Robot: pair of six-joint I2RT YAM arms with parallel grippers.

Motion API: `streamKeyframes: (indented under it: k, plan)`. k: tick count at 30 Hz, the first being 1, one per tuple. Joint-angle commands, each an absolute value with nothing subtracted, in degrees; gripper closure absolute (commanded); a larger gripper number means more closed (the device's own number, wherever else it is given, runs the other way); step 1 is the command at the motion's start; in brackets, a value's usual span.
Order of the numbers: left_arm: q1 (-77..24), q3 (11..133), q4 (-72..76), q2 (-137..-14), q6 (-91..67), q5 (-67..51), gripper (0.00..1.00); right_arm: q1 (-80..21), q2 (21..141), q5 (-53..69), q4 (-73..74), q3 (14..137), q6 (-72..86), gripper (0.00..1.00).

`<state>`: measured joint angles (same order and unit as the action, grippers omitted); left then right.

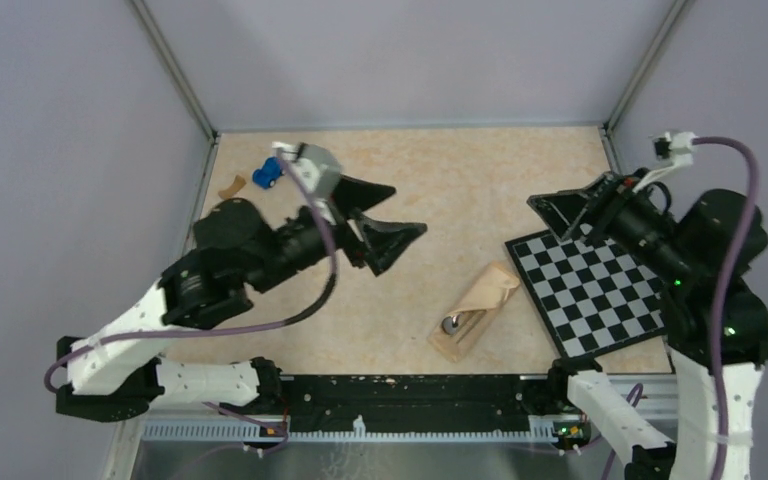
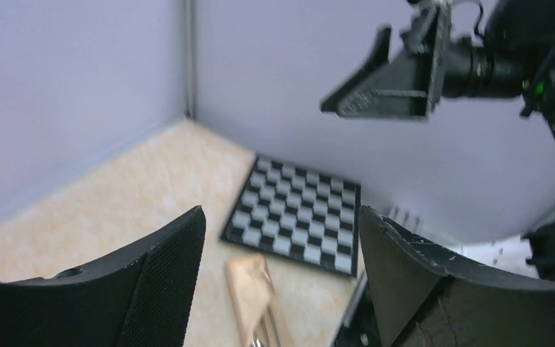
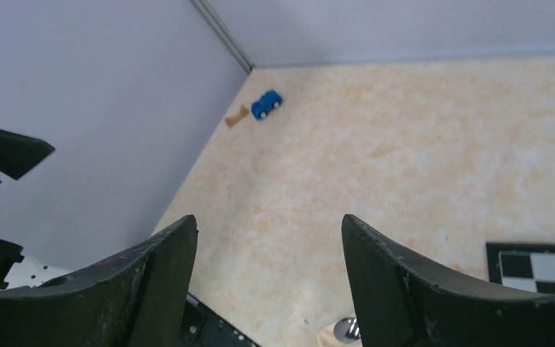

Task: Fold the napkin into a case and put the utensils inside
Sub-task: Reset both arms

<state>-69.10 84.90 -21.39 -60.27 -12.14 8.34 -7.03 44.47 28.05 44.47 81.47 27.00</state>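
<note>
Left hand [image 1: 385, 215] released, right hand [image 1: 567, 215] released; case [image 1: 482, 300] holding utensils [image 1: 457, 322] lies between them, apart from both

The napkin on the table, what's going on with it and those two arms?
The napkin lies folded up narrow beside the checkerboard, with the utensils tucked inside and showing at its near end. The left gripper and right gripper are both open above the table, holding nothing.

case [image 1: 490, 290]: tan-orange | checkerboard [image 1: 588, 290]: black-white checks | toy car [image 1: 267, 175]: blue | scrap [image 1: 230, 186]: brown | table [image 1: 460, 190]: mottled beige
</note>
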Motion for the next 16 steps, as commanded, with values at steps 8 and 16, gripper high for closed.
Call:
streamKeyframes:
  k: [8,16]
  plan:
    - [-69.0,100.2,-19.9,-52.1,4.2,12.5,0.08,-7.5,45.3,13.5,56.0,111.7,20.7,0.24]
    - [-69.0,100.1,-20.0,-48.6,4.5,13.7,0.01,-7.5,43.9,11.2,55.3,110.8,21.7,0.22]
